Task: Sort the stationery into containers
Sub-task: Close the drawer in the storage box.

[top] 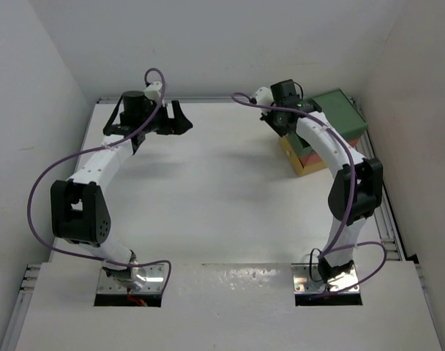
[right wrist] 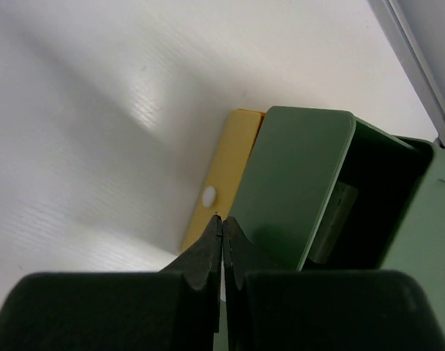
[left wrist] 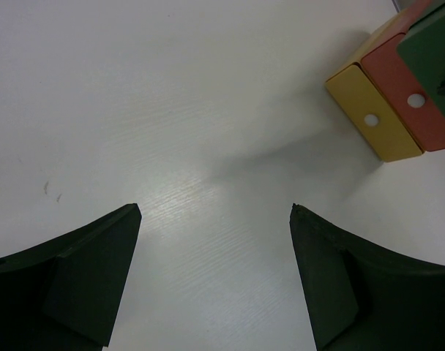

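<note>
The drawer stack (top: 338, 115) stands at the back right, green over coral-red over yellow. In the left wrist view the yellow (left wrist: 375, 115), coral-red (left wrist: 414, 102) and green (left wrist: 432, 45) fronts show. The green drawer (right wrist: 292, 183) is pulled out, and a small grey eraser block (right wrist: 334, 219) lies inside it. My right gripper (right wrist: 222, 217) is shut against the green front, with a white sliver of its knob between the fingers; it also shows in the top view (top: 279, 124). My left gripper (left wrist: 216, 209) is open and empty above bare table at the back left (top: 177, 117). No pens or highlighters are in view.
The yellow drawer's white knob (right wrist: 208, 194) sits just beyond my right fingertips. White walls close in the table (top: 208, 197) at the back and sides. A metal rail (top: 389, 219) runs along the right edge.
</note>
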